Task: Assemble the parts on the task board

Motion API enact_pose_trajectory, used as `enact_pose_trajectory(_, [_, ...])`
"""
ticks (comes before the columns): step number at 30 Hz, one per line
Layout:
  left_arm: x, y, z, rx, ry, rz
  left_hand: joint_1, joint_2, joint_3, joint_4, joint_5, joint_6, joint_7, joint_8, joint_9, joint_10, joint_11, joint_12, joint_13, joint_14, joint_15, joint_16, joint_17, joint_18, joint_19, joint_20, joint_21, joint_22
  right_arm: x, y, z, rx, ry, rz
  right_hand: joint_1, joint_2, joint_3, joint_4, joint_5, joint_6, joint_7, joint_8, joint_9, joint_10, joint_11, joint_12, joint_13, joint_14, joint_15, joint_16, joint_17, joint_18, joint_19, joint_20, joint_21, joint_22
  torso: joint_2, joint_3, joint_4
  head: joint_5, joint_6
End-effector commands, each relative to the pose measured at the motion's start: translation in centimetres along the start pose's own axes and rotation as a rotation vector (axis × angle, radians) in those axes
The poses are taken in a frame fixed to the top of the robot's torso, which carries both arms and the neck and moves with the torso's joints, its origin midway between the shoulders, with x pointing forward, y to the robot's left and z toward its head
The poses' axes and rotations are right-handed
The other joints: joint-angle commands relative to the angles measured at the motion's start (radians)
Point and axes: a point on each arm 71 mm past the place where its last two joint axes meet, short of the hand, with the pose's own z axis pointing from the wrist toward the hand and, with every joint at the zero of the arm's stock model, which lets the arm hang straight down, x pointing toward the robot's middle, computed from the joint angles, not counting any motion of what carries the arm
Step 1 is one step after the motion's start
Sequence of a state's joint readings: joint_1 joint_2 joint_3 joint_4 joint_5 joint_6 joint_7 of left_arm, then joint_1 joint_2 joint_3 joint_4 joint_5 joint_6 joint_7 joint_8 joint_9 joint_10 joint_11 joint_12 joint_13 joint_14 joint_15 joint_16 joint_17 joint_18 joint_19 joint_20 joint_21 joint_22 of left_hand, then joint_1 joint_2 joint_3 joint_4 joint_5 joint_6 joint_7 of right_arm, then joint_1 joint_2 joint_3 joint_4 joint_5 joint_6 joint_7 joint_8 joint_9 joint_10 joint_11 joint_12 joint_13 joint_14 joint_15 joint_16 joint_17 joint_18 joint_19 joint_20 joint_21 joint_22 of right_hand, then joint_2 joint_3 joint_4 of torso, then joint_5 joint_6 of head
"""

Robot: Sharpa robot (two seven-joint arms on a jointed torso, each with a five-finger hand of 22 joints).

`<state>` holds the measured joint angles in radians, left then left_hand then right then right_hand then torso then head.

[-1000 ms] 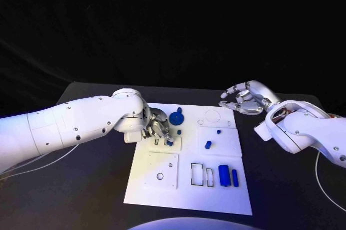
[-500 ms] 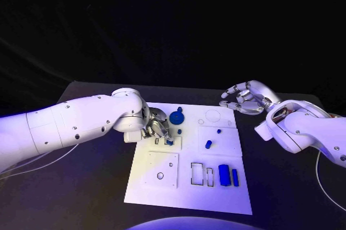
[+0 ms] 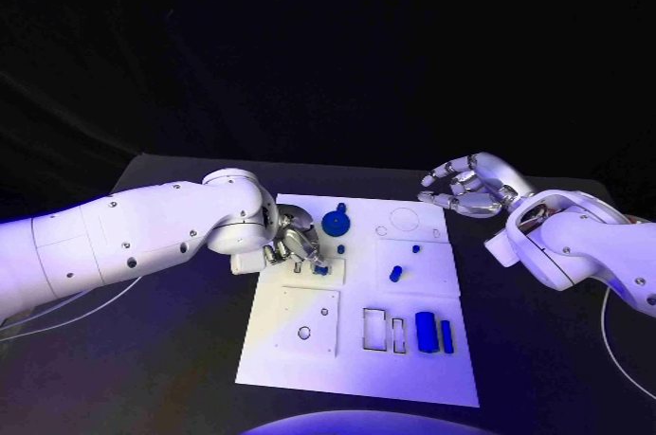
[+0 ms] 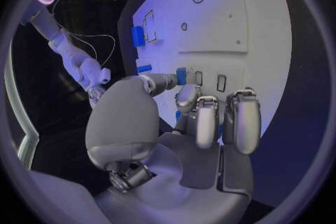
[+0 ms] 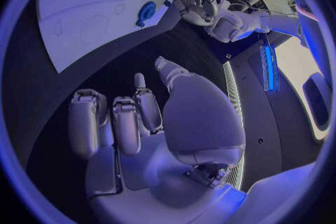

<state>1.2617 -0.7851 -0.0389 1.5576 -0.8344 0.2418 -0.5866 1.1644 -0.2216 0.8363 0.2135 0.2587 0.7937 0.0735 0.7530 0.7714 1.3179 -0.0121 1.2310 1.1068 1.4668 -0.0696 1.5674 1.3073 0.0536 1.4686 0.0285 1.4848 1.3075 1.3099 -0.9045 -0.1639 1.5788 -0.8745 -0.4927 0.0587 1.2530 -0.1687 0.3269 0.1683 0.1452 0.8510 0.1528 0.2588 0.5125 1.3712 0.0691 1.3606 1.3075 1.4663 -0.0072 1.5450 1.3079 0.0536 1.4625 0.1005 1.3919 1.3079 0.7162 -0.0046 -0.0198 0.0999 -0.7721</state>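
I am pinching a small blue peg (image 4: 181,75) in my left hand (image 3: 293,244), lifting it from the white task board (image 3: 308,369); my right hand (image 3: 466,190) is idling, loosely spread.

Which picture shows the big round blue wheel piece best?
The head view: the round blue part sits unblocked on the task board, by the left hand. The right wrist view shows it small and far off. I cannot pick it out in the left wrist view.

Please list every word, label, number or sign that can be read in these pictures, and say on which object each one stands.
None: no readable word, label, number or sign stands on any object here.
The task board carries only dark outlines of slots and circles, no writing.
The blue parts are plain.
The left hand, the right hand and the white arms bear no readable marking.
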Motion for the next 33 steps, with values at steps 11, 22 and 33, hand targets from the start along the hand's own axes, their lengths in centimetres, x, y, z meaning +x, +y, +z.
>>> enact_pose_trajectory(11, [-0.54,-0.34,-0.67,0.023,-0.150,0.085,-0.023,-0.010,0.151,-0.159,0.079,0.030,-0.011,0.013,0.090,0.016,-0.003,0.010,0.008,0.104,-0.007,0.003,0.263,-0.018,0.031,-0.006,0.007,0.092,0.00,-0.15,-0.04,0.000,0.008,-0.006,0.010,0.003,-0.005,0.002,0.003,0.002,0.000,0.002,0.001,-0.002,0.001,-0.001,0.026,0.082,0.003,-0.006,0.160,0.001,-0.002,-0.002,-0.003,0.060,0.001,-0.0003,-0.0006,0.003,-0.001])
enact_pose_trajectory(22, [-0.36,-0.37,-0.43,-0.025,-0.142,0.162,-0.029,-0.017,0.151,-0.168,0.111,0.038,-0.013,0.015,0.095,0.020,-0.006,0.012,0.011,0.104,-0.009,0.003,0.263,-0.018,0.033,-0.006,0.009,0.096,0.07,-0.16,-0.02,0.000,0.009,-0.006,0.010,0.003,-0.005,0.002,0.003,0.002,0.000,0.002,0.001,-0.002,0.001,-0.001,0.026,0.082,0.003,-0.006,0.160,0.001,-0.002,-0.002,-0.003,0.060,0.002,-0.0010,-0.0020,0.006,-0.005])
enact_pose_trajectory(33, [0.05,-0.45,-0.17,-0.036,-0.100,0.188,-0.038,-0.020,0.151,-0.171,0.140,0.044,-0.016,0.018,0.100,0.024,-0.008,0.013,0.012,0.104,-0.011,0.003,0.263,-0.018,0.032,-0.006,0.008,0.095,0.16,-0.18,0.00,0.001,0.015,-0.004,0.010,0.003,-0.007,0.002,0.003,0.002,0.000,0.003,0.002,-0.002,0.000,-0.001,0.026,0.081,0.002,-0.007,0.157,0.002,-0.003,-0.002,-0.006,0.058,0.002,-0.0009,-0.0009,0.007,-0.008])
